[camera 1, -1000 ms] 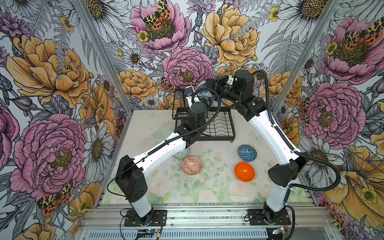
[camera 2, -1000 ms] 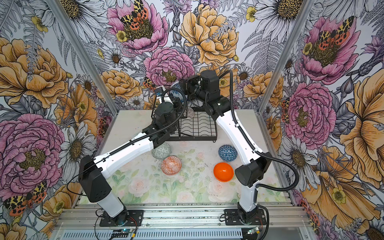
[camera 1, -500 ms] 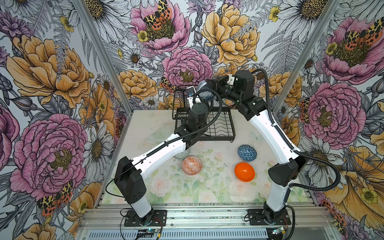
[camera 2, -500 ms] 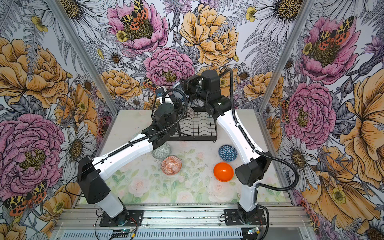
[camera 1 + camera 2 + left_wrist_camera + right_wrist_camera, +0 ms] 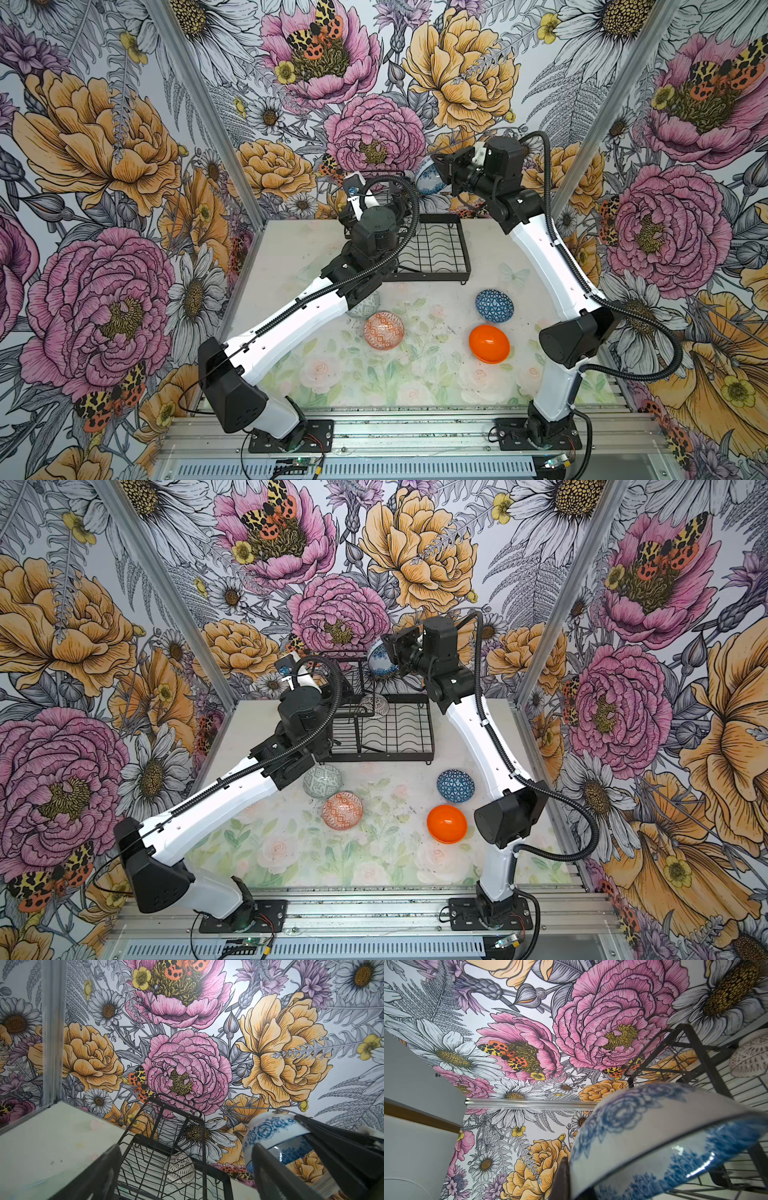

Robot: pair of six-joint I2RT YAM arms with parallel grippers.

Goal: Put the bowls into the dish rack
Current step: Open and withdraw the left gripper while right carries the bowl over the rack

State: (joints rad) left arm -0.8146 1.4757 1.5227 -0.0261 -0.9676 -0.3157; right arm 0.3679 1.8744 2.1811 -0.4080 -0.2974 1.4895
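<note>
My left gripper [image 5: 185, 1178] stands open over the black wire dish rack [image 5: 430, 729], nothing between its fingers. Just beyond them a dark-and-white bowl [image 5: 179, 1169] leans on the rack's wavy base wires, also seen in a top view [image 5: 374, 706]. High above the rack's back edge, my right gripper [image 5: 441, 173] is shut on the rim of a white bowl with blue flowers [image 5: 429, 178], which fills the right wrist view [image 5: 654, 1136]. On the table lie a grey-green bowl [image 5: 322, 781], an orange-white patterned bowl [image 5: 383, 330], a dark blue triangle bowl [image 5: 493, 305] and a plain orange bowl [image 5: 489, 344].
The rack's raised upper basket [image 5: 178, 1109] stands at its left end, close to my left wrist. Flowered walls close in the table on three sides, with metal corner posts [image 5: 208, 112]. My left forearm [image 5: 307, 311] hides part of the grey-green bowl in a top view.
My left gripper has opened and let go of the blue-flowered bowl, which my right gripper now holds alone. The right arm, still holding the blue-flowered bowl, has barely moved.
</note>
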